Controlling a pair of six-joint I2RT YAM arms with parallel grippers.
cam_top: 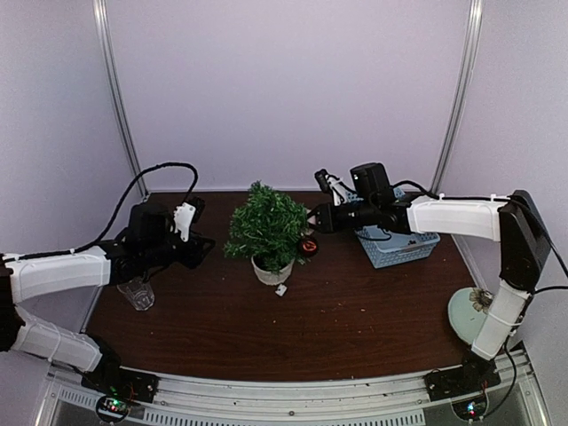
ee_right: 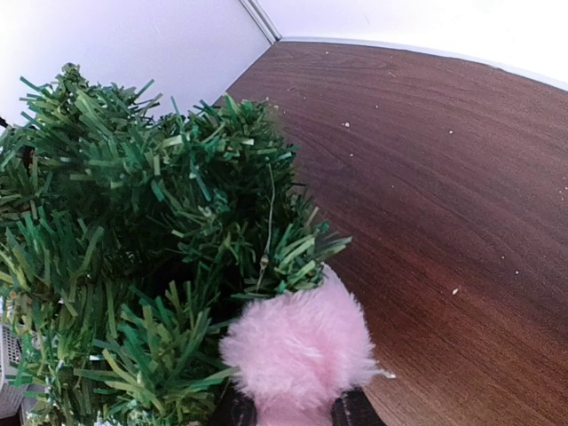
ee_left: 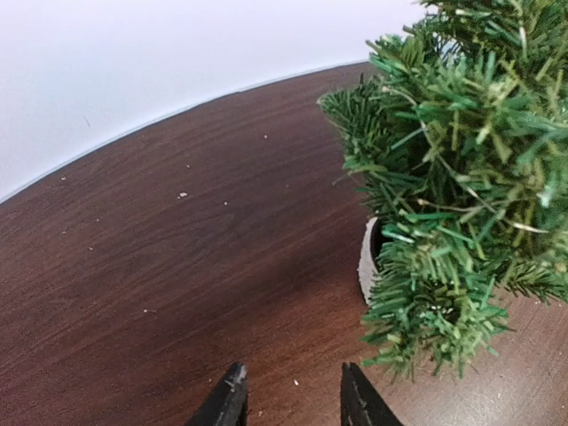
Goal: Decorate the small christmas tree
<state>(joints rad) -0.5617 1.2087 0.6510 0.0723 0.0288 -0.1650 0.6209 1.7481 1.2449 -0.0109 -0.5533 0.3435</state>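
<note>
A dark wooden worktop (cam_top: pixel 355 311) fronts pale walls (cam_top: pixel 284 89). The small christmas tree (cam_top: pixel 264 226) stands mid-worktop in its white pot (cam_top: pixel 271 271). It looks light, tippy and springy, so steadying it at the pot seems best. The left tool (ee_left: pixel 293 404) gapes with nothing between its jaws. The right tool (ee_right: pixel 295 413) pinches a soft pink pompom (ee_right: pixel 302 346) against the tree's side.

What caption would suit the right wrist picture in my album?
Dark fingers hold a fluffy pink pom-pom against the bushy green artificial tree on a brown wooden table.
</note>
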